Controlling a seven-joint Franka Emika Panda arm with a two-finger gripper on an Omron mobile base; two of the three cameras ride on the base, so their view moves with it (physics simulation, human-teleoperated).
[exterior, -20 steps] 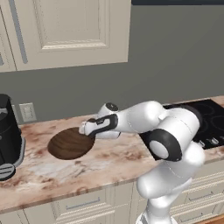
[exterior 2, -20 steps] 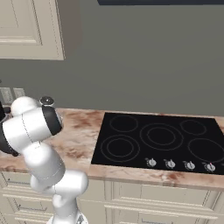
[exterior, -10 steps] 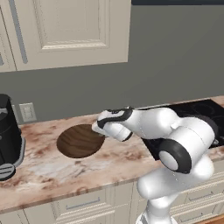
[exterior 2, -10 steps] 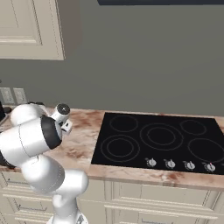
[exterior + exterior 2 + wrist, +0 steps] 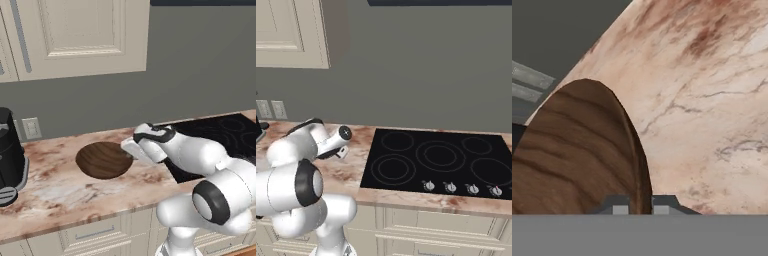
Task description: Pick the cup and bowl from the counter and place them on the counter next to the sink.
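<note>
Bowl pinched at its rim, above the counter

The gripper (image 5: 640,204) is nearly closed, its fingers either side of the bowl's (image 5: 103,159) right rim. The bowl hangs tilted over the counter (image 5: 60,192), left of the cooktop (image 5: 438,161).

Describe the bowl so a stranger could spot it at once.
Find the black cooktop set in the marble counter; the bowl is held over the counter to its left, at the gripper, which is shut on its rim. It is wide, shallow and dark wood-grained, unlike the tall black appliance further left.
</note>
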